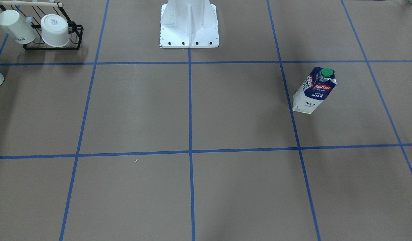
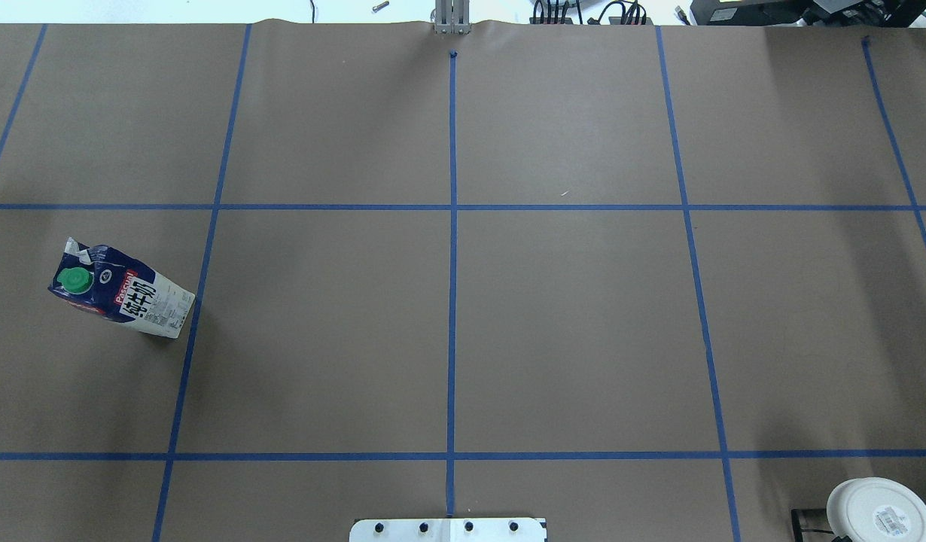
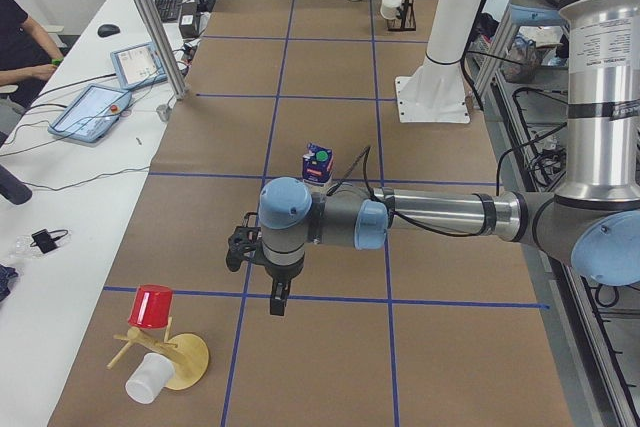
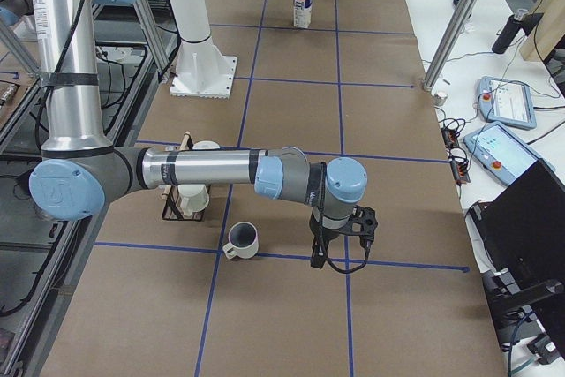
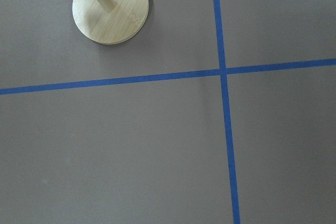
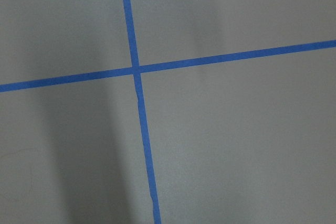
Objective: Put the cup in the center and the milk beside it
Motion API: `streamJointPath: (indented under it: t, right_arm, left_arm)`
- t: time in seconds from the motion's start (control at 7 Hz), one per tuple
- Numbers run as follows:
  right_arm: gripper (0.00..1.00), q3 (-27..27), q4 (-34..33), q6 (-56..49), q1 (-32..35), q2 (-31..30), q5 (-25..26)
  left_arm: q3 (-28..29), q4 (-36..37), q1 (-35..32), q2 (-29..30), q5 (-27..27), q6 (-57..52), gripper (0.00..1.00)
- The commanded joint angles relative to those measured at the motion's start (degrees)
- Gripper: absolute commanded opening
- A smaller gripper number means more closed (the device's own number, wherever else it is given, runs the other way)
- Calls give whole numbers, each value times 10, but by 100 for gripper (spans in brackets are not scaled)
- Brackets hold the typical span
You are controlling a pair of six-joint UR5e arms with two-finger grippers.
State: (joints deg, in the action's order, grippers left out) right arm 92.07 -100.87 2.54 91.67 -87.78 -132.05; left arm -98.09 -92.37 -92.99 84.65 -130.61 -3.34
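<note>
Exterior right view is showing the cup beside the right gripper

The cup (image 4: pixel 241 240) is standing upright at the table's right end, near a black rack (image 1: pixel 52 48), and the right gripper (image 4: pixel 318 258) is hanging just beside it. The milk (image 1: pixel 314 90) is standing upright far off on the left; neither is sitting at the center (image 2: pixel 452 207). The left gripper (image 3: pixel 277 303) is hovering at the left end (I cannot tell how either pair of fingers is set). I am judging the cup goes first: pinching one wall opposite the handle, then lifting straight.
</note>
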Motion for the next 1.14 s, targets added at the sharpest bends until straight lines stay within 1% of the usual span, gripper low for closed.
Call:
streamJointPath:
  t: [0.0, 0.14, 0.71, 0.86, 1.0]
  right_arm:
    - [100, -4, 3, 3, 0, 1, -4]
    - [100, -3, 5, 4, 0, 6, -4]
    - [100, 15, 5, 4, -2, 14, -8]
    - [100, 6, 5, 5, -2, 12, -16]
    - [100, 15, 7, 4, -2, 7, -32]
  left_arm:
    - [-3, 0, 0, 0, 0, -1, 99]
    - [-17, -1, 0, 0, -1, -2, 99]
    - [-22, -1, 0, -7, -1, 1, 99]
    - [-25, -12, -1, -7, -2, -3, 99]
    - [-18, -25, 0, -8, -1, 1, 99]
